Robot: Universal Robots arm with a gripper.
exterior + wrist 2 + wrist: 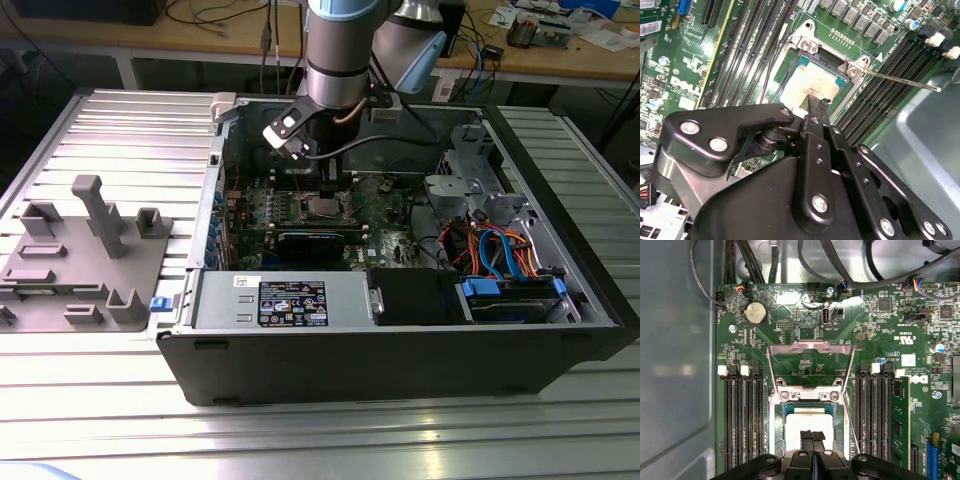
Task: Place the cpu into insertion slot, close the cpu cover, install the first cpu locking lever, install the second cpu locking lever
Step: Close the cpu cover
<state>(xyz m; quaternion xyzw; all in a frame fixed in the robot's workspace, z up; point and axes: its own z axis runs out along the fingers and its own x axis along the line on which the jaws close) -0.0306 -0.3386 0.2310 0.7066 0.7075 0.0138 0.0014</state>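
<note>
The open computer case point(400, 360) lies on its side on the ribbed metal tabletop point(100, 420), from the middle toward the exterior view's right edge. A grey moulded fixture point(85, 250) sits near the edge on the exterior view's left. The arm point(340, 60) reaches straight down into the case from the far edge, over the green motherboard point(880, 340).

The cpu point(807, 419) lies flat in the insertion slot point(775, 425), its pale grey top facing up, between two banks of black memory slots point(742, 420). A green memory module point(900, 420) stands in one of the slots on one side. In the exterior view the slot sits in the middle of the board, directly under the arm's wrist.

The gripper point(813, 434) hangs over the chip. Its jaws are pressed together with nothing between them, and in both wrist views the joined tips sit at or just above the chip's top near its middle; whether they touch it cannot be told.

The cpu cover point(810, 346) is swung open, tilted back from its hinge at the socket's edge toward the coin battery point(756, 312), so bare board shows through its window. In the second wrist view a thin metal locking lever point(900, 81) sticks out unlatched from a corner of the socket frame, across the memory slots.
</note>
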